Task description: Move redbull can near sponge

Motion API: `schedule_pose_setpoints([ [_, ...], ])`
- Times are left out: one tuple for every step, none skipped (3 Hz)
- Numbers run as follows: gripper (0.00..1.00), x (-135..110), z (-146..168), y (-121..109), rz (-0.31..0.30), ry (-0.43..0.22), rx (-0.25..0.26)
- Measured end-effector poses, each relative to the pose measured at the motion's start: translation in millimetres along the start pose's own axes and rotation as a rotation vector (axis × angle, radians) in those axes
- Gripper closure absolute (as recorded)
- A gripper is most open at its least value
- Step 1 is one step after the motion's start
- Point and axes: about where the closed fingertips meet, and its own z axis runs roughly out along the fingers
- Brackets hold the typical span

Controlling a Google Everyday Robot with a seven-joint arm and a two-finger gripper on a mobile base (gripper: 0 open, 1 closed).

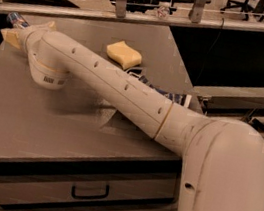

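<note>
**Claw (pixel 27 32) on the redbull can (pixel 15 19), far-left corner**

Far left first: the can sits at the bench's (pixel 42 127) back-left edge, and the claw is right there with it. Its tan fingers (pixel 9 37) are spread, one either side, though whether they touch the can is impossible to tell. Moving to the middle, the sponge (pixel 124 54) rests toward the back, well apart from the can. Right of that, a dark blue chip bag (pixel 158 88) peeks out from under the white arm (pixel 125 88).

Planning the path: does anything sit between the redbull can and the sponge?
No visible object lies between them. The gripper is at the redbull can by the table's far corner; the chip bag and the robot's own arm lie over the tabletop beside the sponge.
</note>
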Motion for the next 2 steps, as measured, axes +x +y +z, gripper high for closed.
schedule_pose_setpoints([
  [0.00, -1, 12, 8, -0.005, -0.017, -0.035],
  [0.00, 5, 25, 20, -0.014, -0.015, -0.085],
])
